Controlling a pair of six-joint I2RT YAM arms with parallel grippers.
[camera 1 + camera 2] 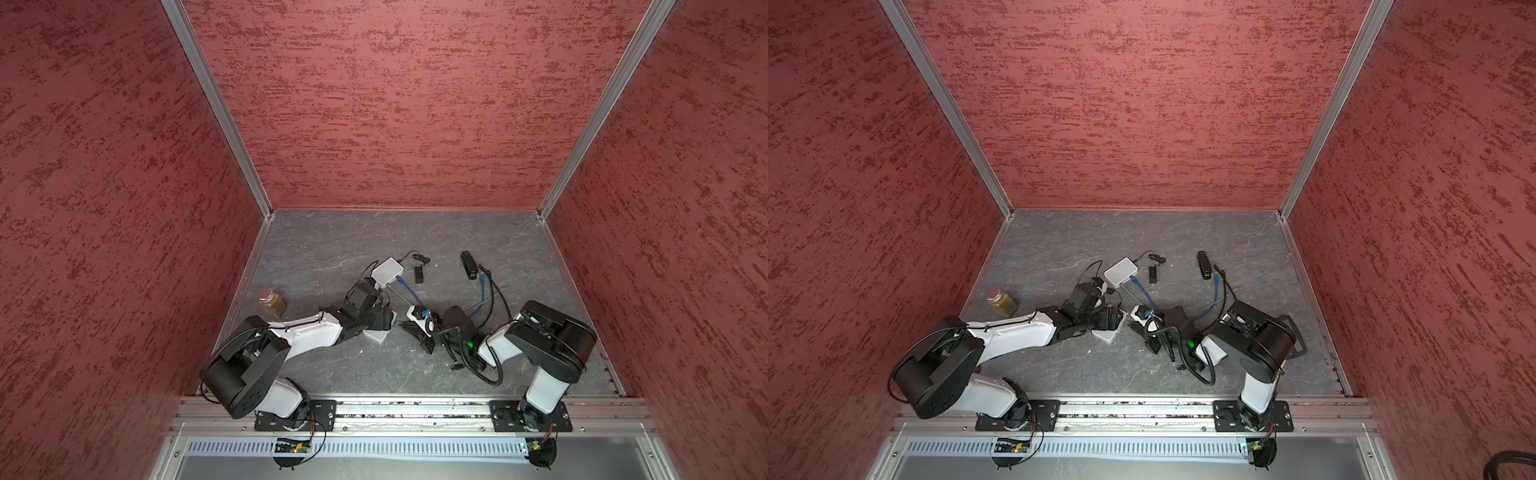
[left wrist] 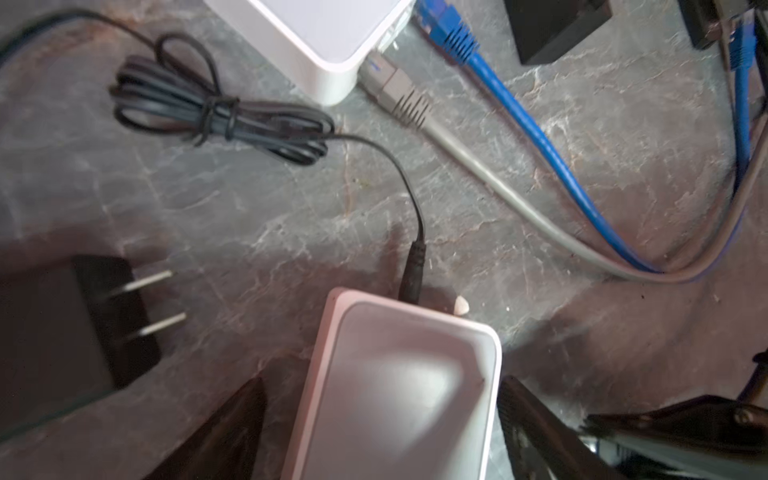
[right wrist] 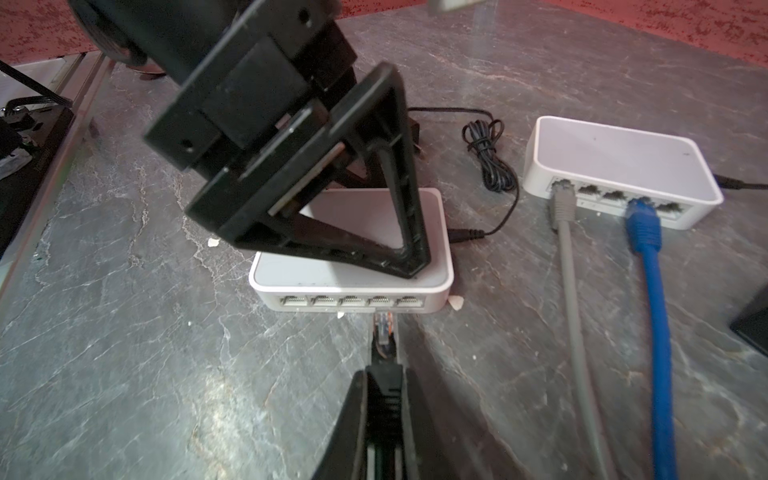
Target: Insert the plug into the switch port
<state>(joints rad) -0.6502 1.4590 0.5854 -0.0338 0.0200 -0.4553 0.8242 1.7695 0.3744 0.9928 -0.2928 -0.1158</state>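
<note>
A glass jar (image 1: 272, 303) with brownish contents is seen standing at the left edge of the grey marbled tabletop (image 1: 324, 245) in both top views. Just above the centre a second white network switch (image 1: 387, 272) is placed, with a grey cable (image 3: 569, 257) and a blue cable (image 3: 654, 282) plugged into two of its ports. To its right a small black adapter (image 1: 419, 274) is laid, and further right a black oblong device (image 1: 468, 265). The scene is enclosed by red textured walls (image 1: 395, 104)

The plug (image 3: 384, 332) lies just right of the switch (image 1: 376, 336); a second switch (image 1: 387, 271) sits behind.
</note>
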